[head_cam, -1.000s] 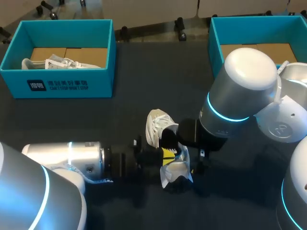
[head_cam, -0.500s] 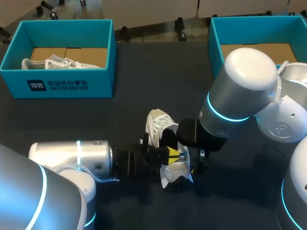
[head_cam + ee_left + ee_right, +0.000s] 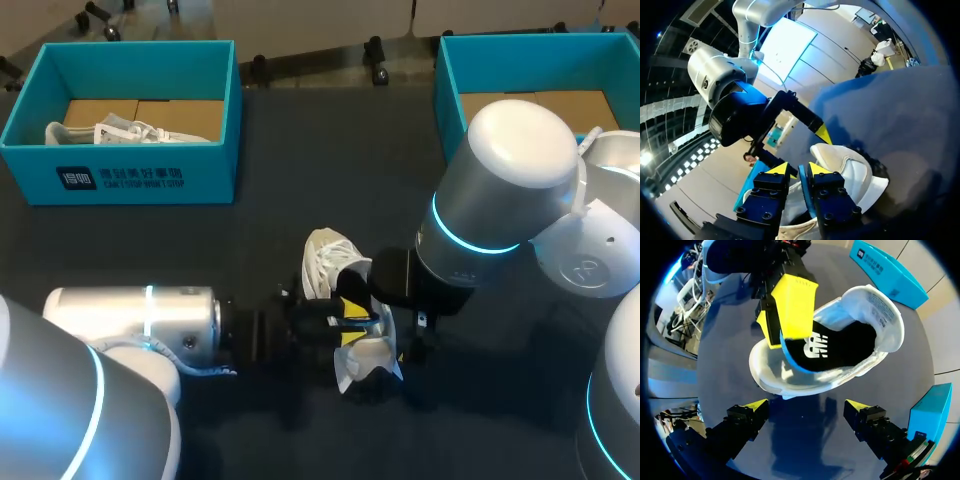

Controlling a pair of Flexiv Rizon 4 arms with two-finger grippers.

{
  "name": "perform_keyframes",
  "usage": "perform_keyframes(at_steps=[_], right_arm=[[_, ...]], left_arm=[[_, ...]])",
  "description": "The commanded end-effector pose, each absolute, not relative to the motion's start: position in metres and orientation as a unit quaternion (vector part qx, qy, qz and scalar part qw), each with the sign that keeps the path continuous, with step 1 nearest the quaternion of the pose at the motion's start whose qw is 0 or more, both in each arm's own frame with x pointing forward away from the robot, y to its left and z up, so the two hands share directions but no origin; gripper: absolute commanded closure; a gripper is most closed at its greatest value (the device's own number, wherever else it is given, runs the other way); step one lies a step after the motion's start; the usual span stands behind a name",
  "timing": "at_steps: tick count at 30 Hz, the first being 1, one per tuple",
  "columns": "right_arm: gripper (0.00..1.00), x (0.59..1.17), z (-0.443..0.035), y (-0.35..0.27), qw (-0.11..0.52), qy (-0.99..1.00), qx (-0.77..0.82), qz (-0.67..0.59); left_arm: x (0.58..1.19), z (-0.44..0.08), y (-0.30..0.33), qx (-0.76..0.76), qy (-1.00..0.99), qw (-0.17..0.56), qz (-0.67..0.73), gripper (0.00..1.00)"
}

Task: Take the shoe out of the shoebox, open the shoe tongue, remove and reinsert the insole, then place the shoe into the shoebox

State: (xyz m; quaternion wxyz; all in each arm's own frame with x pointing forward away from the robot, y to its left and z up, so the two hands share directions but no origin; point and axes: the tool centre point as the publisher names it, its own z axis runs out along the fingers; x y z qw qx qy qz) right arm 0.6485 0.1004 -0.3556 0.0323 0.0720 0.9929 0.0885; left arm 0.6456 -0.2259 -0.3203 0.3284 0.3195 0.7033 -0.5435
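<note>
A teal cardboard shoebox (image 3: 150, 178) holds a white laced sneaker (image 3: 120, 131). The left gripper (image 3: 800, 170) pinches the flat black insole (image 3: 840, 347) inside the loose white shoe (image 3: 880, 310). The right gripper (image 3: 805, 412) hangs over it, fingers spread wide.

You've got two teal shoeboxes (image 3: 215, 170) (image 3: 447, 100), two white shoes (image 3: 110, 132) (image 3: 325, 262), one black insole (image 3: 837, 347) and two yellow-tipped grippers (image 3: 799, 170) (image 3: 807, 407) here

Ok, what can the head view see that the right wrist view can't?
Only the head view looks inside the teal cardboard shoebox at the table's far left, where a second white shoe lies. Only the right wrist view shows the black insole inside the white mesh sneaker, and the right gripper with its fingers wide open. Both show that sneaker on the dark table and the left gripper pinching at it.
</note>
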Motion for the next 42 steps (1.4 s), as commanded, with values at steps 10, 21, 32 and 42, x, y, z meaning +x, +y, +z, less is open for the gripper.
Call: perform_keyframes(at_steps=[10,21,32,42], right_arm=[[0.0,0.648,-0.357,0.1,0.032,0.993,0.072,0.089],[0.0,0.648,-0.357,0.1,0.032,0.993,0.072,0.089],[0.0,0.648,-0.357,0.1,0.032,0.993,0.072,0.089],[0.0,0.648,-0.357,0.1,0.032,0.993,0.072,0.089]], left_arm=[[0.647,-0.333,-0.236,0.322,0.729,0.322,-0.512,1.0],[0.656,-0.34,-0.231,0.307,0.751,0.308,-0.497,1.0],[0.648,-0.321,-0.21,0.314,0.752,0.277,-0.509,0.68],[0.645,-0.307,-0.199,0.334,0.752,0.266,-0.503,0.62]])
